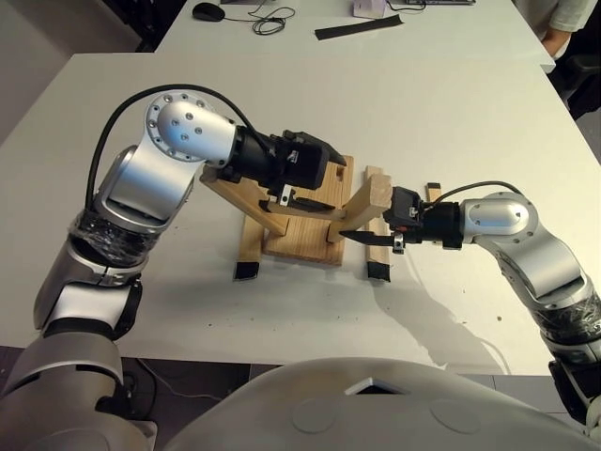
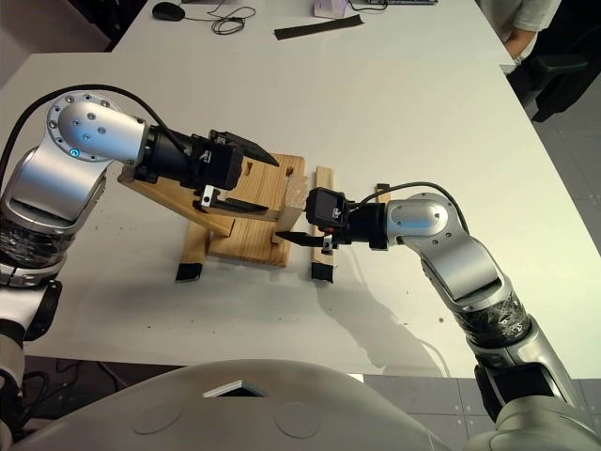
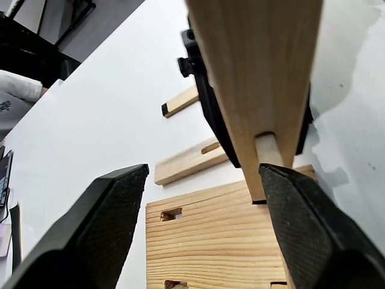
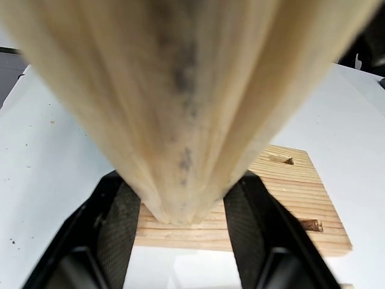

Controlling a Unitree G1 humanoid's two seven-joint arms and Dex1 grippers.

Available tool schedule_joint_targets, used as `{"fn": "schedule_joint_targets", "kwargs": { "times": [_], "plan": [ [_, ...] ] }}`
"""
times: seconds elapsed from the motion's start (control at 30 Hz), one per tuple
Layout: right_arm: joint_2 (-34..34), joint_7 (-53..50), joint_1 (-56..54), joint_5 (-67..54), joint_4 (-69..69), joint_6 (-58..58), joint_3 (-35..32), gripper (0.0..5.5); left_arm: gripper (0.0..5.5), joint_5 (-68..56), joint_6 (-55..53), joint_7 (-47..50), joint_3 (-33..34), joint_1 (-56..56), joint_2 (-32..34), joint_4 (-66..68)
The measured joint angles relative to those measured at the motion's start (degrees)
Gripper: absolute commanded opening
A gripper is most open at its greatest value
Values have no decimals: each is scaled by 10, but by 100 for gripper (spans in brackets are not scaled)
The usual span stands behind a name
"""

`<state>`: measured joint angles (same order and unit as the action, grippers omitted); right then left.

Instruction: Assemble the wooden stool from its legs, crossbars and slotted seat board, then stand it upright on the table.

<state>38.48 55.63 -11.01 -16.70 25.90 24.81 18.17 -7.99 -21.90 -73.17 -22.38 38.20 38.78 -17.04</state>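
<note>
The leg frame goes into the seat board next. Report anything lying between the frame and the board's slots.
Nothing visible does. The leg frame, shut in the right gripper, tilts over the seat board; its visible slots are bare. Loose legs lie beside the board.

Pale, grained seat board, white table
</note>
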Motion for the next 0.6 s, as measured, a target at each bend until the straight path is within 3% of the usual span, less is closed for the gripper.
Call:
{"fn": "schedule_joint_targets", "kwargs": {
  "times": [0.2, 0.6],
  "plan": [
    [0, 4, -2, 5, -1, -1, -2, 201, 342, -52, -87, 64, 42, 14, -77, 29],
    [-1, 16, -13, 5, -13, -1, -5, 201, 342, -91, -143, 188, 105, 22, -133, 69]
  ]
}}
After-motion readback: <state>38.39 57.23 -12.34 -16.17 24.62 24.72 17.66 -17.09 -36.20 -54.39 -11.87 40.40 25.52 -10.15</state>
